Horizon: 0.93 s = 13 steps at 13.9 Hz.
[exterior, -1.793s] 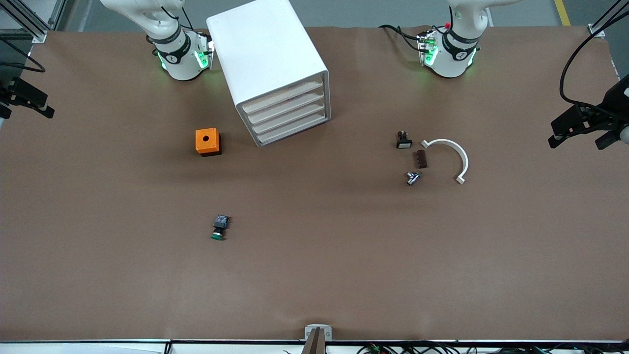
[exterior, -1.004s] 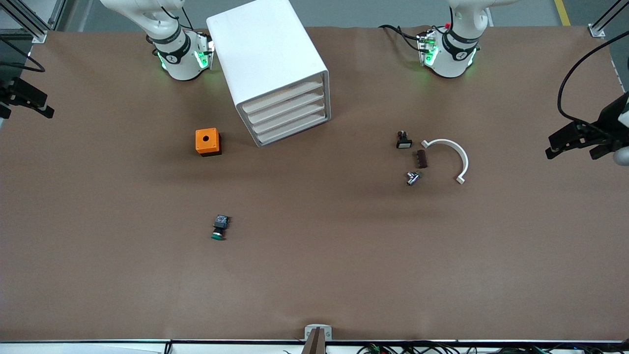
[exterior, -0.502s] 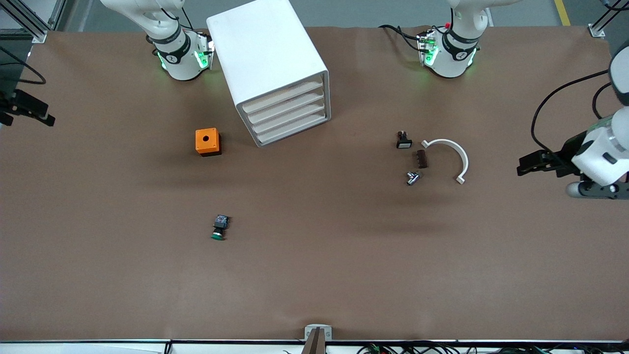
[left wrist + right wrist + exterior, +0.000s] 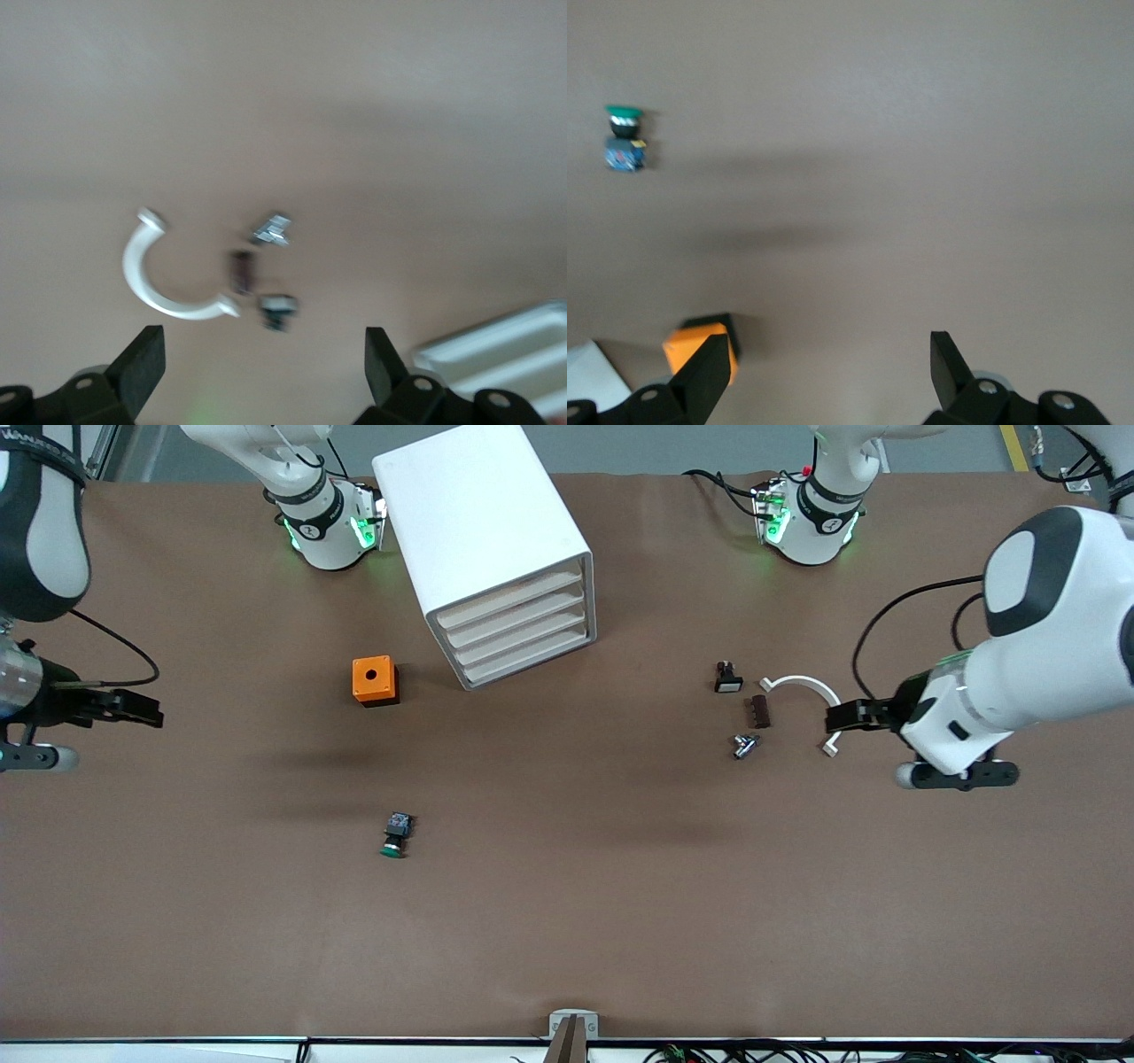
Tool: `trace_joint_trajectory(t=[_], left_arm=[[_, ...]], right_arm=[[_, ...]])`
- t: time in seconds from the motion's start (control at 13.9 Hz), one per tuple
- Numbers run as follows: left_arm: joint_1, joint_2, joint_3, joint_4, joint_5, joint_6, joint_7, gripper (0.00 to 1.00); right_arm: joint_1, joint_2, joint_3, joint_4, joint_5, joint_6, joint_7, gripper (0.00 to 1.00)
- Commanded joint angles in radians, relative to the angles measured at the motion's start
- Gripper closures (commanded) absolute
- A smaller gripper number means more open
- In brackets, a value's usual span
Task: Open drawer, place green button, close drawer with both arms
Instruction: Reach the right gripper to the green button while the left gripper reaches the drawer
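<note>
While the white four-drawer cabinet (image 4: 496, 558) sits shut and the green-capped dark-bodied button (image 4: 396, 836) lies loose on the brown surface (image 4: 567, 921), we hold left hand (image 4: 843, 716) and right hand (image 4: 142, 710) open, empty, ready to approach.

left end effector (image 4: 837, 716) now over the white curved piece (image 4: 811, 685), right end effector (image 4: 146, 712) further in over the table

Bare table (image 4: 567, 921) surrounds my button (image 4: 395, 836); the orange cube (image 4: 374, 680) flanks the drawer unit (image 4: 496, 549), small parts (image 4: 749, 713) cluster near my left gripper (image 4: 842, 716).
</note>
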Motion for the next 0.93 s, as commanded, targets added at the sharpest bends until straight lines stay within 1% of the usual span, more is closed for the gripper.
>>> trace_joint_trajectory(t=[0.0, 0.14, 0.29, 0.36, 0.5, 0.65, 0.79, 0.86], left_arm=[[-0.061, 0.086, 0.001, 0.093, -0.128, -0.043, -0.257, 0.01], [-0.098, 0.14, -0.001, 0.116, -0.242, -0.043, -0.462, 0.01], [-0.127, 0.225, 0.001, 0.162, -0.326, -0.042, -0.705, 0.01], [-0.14, 0.265, -0.002, 0.19, -0.355, -0.042, -0.832, 0.01], [-0.17, 0.325, -0.004, 0.195, -0.395, -0.039, -1.041, 0.01], [-0.195, 0.39, -0.002, 0.195, -0.437, -0.039, -1.246, 0.01], [-0.197, 0.476, -0.004, 0.195, -0.481, -0.039, -1.472, 0.01], [-0.197, 0.508, -0.004, 0.195, -0.507, -0.039, -1.53, 0.01]], right_arm=[[0.058, 0.029, 0.0, 0.0, 0.05, 0.044, 0.151, 0.0], [0.121, 0.101, 0.0, -0.011, 0.051, 0.155, 0.231, 0.0], [0.167, 0.168, 0.0, -0.009, 0.054, 0.238, 0.288, 0.0], [0.182, 0.203, 0.0, -0.011, 0.066, 0.286, 0.34, 0.0], [0.236, 0.254, 0.0, -0.011, 0.071, 0.352, 0.386, 0.0], [0.274, 0.312, 0.0, -0.014, 0.071, 0.43, 0.492, 0.0], [0.317, 0.328, 0.0, -0.04, 0.071, 0.501, 0.553, 0.0], [0.331, 0.34, 0.0, -0.051, 0.071, 0.533, 0.563, 0.0]])
